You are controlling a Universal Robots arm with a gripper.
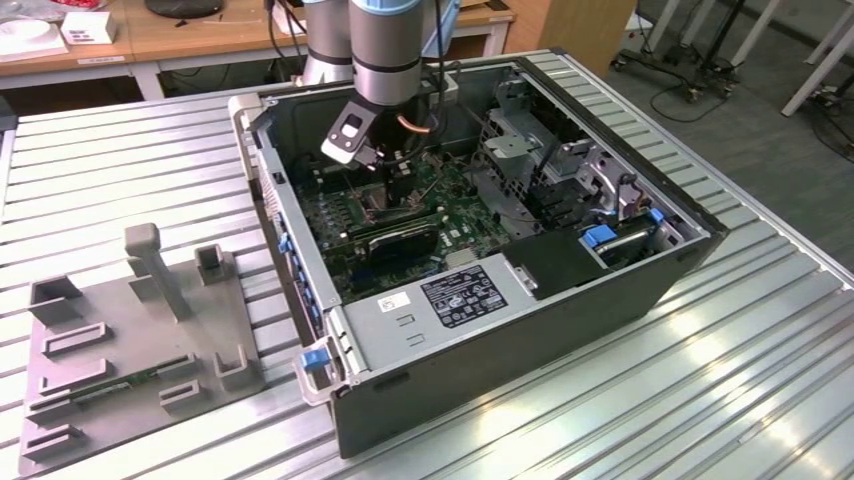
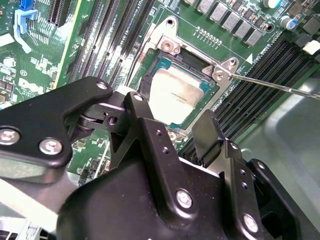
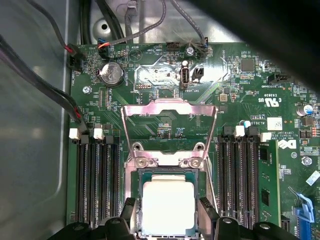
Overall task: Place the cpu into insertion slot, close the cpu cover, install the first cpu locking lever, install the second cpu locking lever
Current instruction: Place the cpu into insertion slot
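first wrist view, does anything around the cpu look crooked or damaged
Nothing stands out. The cpu lies square in the insertion slot. The cpu cover is swung open clear of it and looks unbent. In the second wrist view a locking lever sticks out unlatched, as fits an open socket.

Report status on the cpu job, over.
End effector open, straddling small silvery square cpu. Cpu lying in dark square insertion slot. Thin silvery cpu cover frame raised. No obstruction seen.

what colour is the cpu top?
Pale silvery-grey metal. The cpu shows best in the first wrist view.
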